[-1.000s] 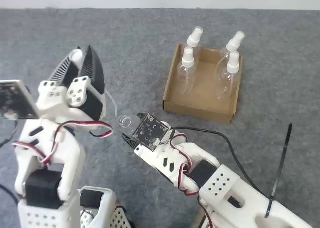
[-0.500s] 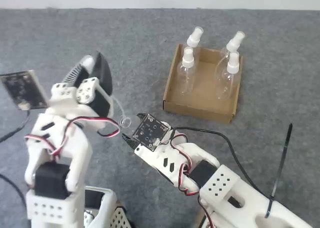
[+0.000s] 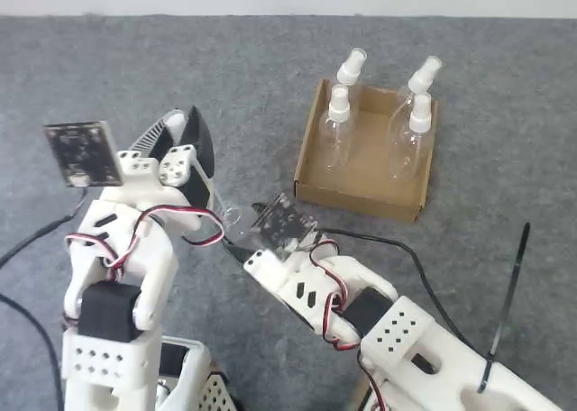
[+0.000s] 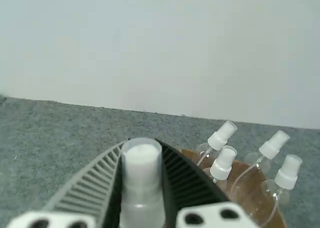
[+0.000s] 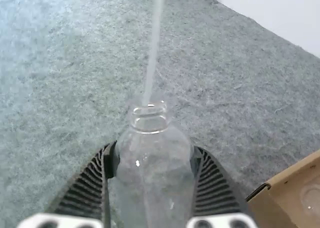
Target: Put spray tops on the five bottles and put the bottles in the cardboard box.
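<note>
Bottle five (image 5: pixel 150 173), clear and uncapped, is pinched at its shoulders between the right gripper's (image 5: pixel 153 149) jaws, low over the grey mat (image 3: pixel 469 77) near the box (image 3: pixel 359 202). Your left gripper (image 4: pixel 142 145) hangs above it, jaws clamped on the spray top (image 4: pixel 142 168). The top's thin tube (image 5: pixel 152 48) runs down to the bottle's neck (image 5: pixel 149 117); whether its tip is inside yet is unclear. Judging from this, you are threading the tube. Lower the left arm slowly along the tube's line and hold the bottle steady. Tilt the top until it stands square over the neck before twisting, or the tube may bend and the top seat crooked. Four capped bottles (image 3: pixel 340 114) stand in the box.
</note>
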You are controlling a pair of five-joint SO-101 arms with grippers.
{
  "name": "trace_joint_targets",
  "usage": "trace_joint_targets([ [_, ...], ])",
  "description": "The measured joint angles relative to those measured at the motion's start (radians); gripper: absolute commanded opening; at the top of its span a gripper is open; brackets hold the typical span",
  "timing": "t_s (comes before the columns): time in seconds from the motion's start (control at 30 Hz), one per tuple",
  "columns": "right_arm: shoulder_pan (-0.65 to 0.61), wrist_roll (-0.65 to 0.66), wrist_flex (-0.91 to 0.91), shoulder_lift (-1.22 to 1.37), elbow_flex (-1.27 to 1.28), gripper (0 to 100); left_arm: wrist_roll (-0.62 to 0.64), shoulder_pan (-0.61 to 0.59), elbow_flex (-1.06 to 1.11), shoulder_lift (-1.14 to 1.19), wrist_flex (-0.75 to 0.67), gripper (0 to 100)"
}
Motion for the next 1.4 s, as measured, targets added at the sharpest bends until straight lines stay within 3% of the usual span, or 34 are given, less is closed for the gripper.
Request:
trace_joint_targets([
  [0.2, 0.005, -0.040, 0.000, 0.000, 0.000, 0.6, -0.152, 0.120, 0.017, 0.002, 0.014, 1],
  [0.37, 0.005, -0.043, 0.000, 0.000, 0.000, 0.6, -0.167, 0.172, 0.017, 0.002, 0.055, 2],
  [0.67, 0.005, -0.043, 0.000, 0.000, 0.000, 0.6, -0.172, 0.103, 0.017, 0.002, 0.107, 19],
  [1.4, 0.005, -0.043, 0.000, 0.000, 0.000, 0.6, -0.186, -0.029, -0.043, 0.002, 0.146, 17],
])
